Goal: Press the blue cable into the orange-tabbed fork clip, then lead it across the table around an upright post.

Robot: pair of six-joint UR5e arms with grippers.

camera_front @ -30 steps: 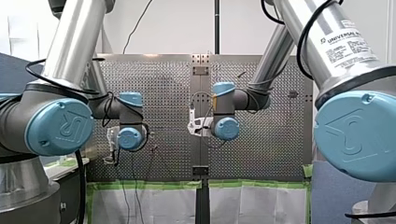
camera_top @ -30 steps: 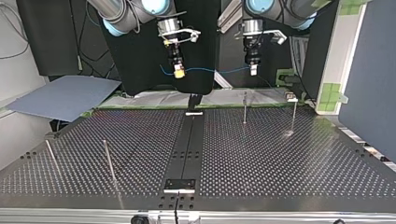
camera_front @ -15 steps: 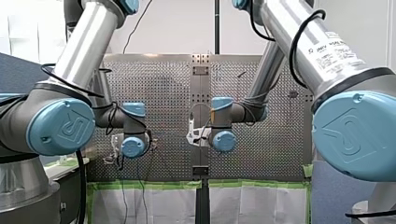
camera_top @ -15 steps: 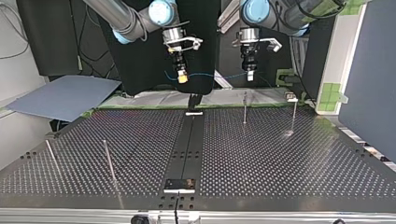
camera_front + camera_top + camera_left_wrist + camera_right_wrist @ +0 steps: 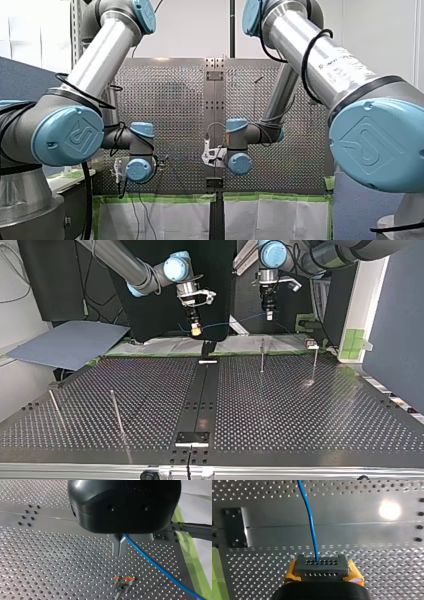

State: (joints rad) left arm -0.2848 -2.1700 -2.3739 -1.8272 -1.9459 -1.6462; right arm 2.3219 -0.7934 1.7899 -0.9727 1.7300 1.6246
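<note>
Blue cable (image 5: 230, 321) hung in the air across the upper middle of the top view, clear of the table (image 5: 280, 405). Your left gripper (image 5: 269, 316), upper right of centre in that view, had its metal fingers (image 5: 118, 547) pinched together on the cable, which ran off to one side of them; the orange-tabbed fork clip (image 5: 124, 578) sat on top of an upright post ahead of those fingers, apart from the cable. Your right gripper (image 5: 196, 330), upper left of centre, had its yellow pads (image 5: 291, 571) closed on the cable, which led straight ahead from between them.
</note>
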